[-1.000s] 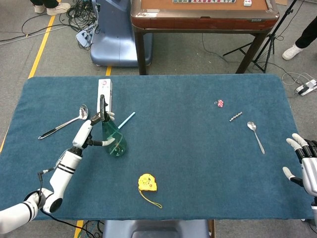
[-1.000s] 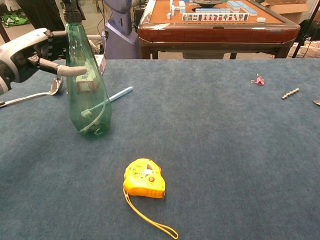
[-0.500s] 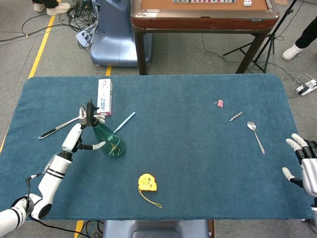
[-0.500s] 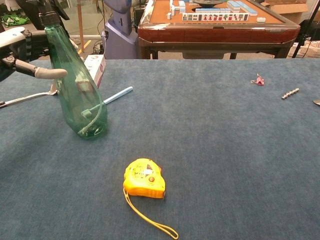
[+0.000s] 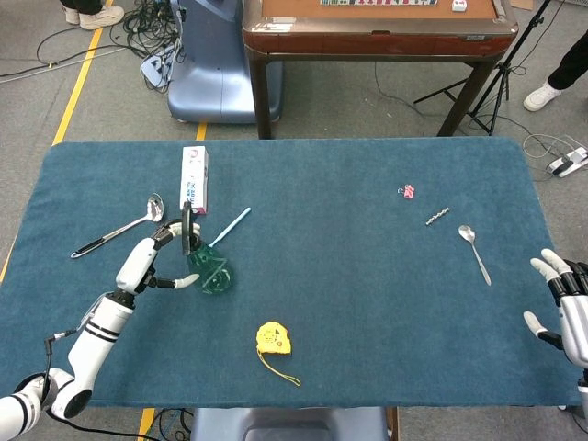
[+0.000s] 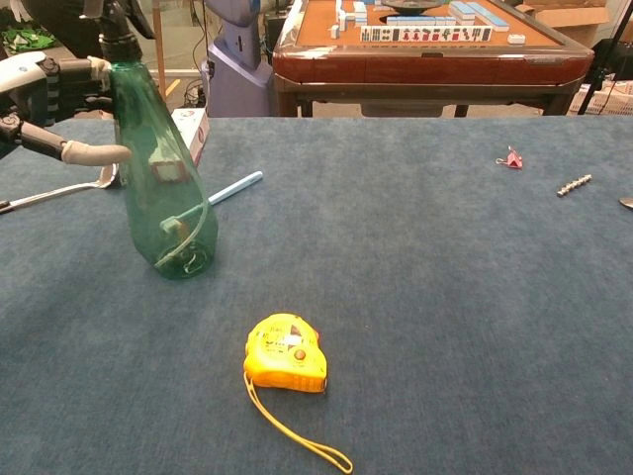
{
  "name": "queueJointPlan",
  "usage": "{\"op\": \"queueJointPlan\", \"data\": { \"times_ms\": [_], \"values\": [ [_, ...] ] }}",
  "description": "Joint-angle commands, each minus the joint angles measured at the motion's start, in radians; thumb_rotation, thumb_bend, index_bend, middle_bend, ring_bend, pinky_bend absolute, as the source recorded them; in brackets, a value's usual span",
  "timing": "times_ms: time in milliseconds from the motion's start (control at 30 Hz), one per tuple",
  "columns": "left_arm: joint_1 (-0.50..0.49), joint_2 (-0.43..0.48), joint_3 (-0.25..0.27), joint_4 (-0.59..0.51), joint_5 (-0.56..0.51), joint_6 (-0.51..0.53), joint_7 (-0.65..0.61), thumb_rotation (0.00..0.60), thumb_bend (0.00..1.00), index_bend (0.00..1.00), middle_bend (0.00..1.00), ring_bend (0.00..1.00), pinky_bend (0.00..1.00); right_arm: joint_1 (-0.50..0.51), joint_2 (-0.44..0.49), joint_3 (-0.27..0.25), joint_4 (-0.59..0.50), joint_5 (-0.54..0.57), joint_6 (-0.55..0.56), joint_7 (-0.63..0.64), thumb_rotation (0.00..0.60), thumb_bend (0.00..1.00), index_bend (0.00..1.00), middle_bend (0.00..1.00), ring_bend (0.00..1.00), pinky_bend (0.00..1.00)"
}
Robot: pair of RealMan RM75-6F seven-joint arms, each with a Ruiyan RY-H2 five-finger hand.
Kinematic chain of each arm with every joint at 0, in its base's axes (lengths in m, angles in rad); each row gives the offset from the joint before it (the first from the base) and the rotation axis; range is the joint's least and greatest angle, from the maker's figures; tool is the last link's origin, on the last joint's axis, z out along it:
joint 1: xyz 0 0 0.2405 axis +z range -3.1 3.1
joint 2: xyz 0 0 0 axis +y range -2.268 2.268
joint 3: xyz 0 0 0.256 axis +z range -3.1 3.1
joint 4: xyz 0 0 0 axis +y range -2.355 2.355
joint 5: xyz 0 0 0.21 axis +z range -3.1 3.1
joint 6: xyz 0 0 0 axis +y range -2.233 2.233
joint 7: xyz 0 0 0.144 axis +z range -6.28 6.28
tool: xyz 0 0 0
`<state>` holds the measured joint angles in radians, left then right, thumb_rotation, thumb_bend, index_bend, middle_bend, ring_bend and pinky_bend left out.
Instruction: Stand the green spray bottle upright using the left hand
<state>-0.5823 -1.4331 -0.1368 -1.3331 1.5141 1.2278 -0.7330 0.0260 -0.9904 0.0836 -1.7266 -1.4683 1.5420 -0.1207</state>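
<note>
While gripped, green spray bottle [image 6: 163, 188] straightened upright.

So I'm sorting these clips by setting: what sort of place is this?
Probably a robot lab or test room: a blue-covered table of assorted objects, loose cables on the floor, and a mahjong table behind.

The left hand [image 6: 45, 99] sits at the left edge, its fingers [image 6: 94, 152] open beside the upper body and neck of the green spray bottle [image 6: 158, 188], which stands nearly upright on its base on the blue table cloth [image 6: 425, 297]. Behind the hand lie a spoon [image 6: 59, 190] and a small box [image 6: 188, 131]. A light-blue stick [image 6: 232, 186] lies just beyond the bottle. A yellow tape measure [image 6: 287, 354] lies well below the hand, toward the camera.
</note>
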Motion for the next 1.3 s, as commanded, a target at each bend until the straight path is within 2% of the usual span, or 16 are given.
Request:
{"op": "queueJointPlan", "data": {
  "times_ms": [33, 500, 667, 767, 1033, 1133, 1300],
  "values": [
    [-0.002, 0.006, 0.000, -0.012, -0.001, -0.004, 0.009, 0.600, 0.20, 0.28, 0.22, 0.10, 0.07, -0.002, 0.001, 0.000, 0.001, -0.001, 0.002, 0.002, 0.600, 0.18, 0.20, 0.14, 0.12, 0.14],
    [0.009, 0.055, 0.007, -0.056, -0.021, -0.028, 0.064, 0.599, 0.20, 0.23, 0.18, 0.07, 0.07, -0.007, -0.001, -0.001, 0.013, -0.005, 0.007, 0.024, 0.600, 0.18, 0.20, 0.14, 0.12, 0.14],
    [0.021, 0.080, 0.010, -0.071, -0.024, -0.016, 0.131, 0.494, 0.20, 0.21, 0.16, 0.06, 0.07, -0.011, 0.004, -0.001, 0.013, -0.009, 0.014, 0.023, 0.600, 0.18, 0.20, 0.14, 0.12, 0.14],
    [0.030, 0.105, 0.016, -0.089, -0.034, -0.027, 0.156, 0.456, 0.20, 0.20, 0.16, 0.06, 0.07, -0.013, 0.005, -0.001, 0.010, -0.004, 0.013, 0.022, 0.600, 0.18, 0.20, 0.14, 0.12, 0.14],
    [0.061, 0.162, 0.030, -0.111, -0.063, -0.034, 0.233, 0.465, 0.20, 0.20, 0.16, 0.06, 0.07, -0.011, 0.003, 0.001, 0.015, -0.002, 0.008, 0.027, 0.600, 0.18, 0.20, 0.14, 0.12, 0.14],
    [0.079, 0.185, 0.030, -0.121, -0.085, -0.026, 0.304, 0.458, 0.20, 0.20, 0.16, 0.06, 0.07, -0.008, 0.003, 0.002, 0.015, -0.003, 0.006, 0.024, 0.600, 0.18, 0.20, 0.14, 0.12, 0.14],
    [0.119, 0.234, 0.033, -0.180, -0.150, -0.022, 0.409, 0.500, 0.20, 0.21, 0.16, 0.06, 0.07, -0.002, 0.005, 0.002, 0.014, 0.004, -0.013, 0.020, 0.600, 0.18, 0.20, 0.14, 0.12, 0.14]
  ]
}}
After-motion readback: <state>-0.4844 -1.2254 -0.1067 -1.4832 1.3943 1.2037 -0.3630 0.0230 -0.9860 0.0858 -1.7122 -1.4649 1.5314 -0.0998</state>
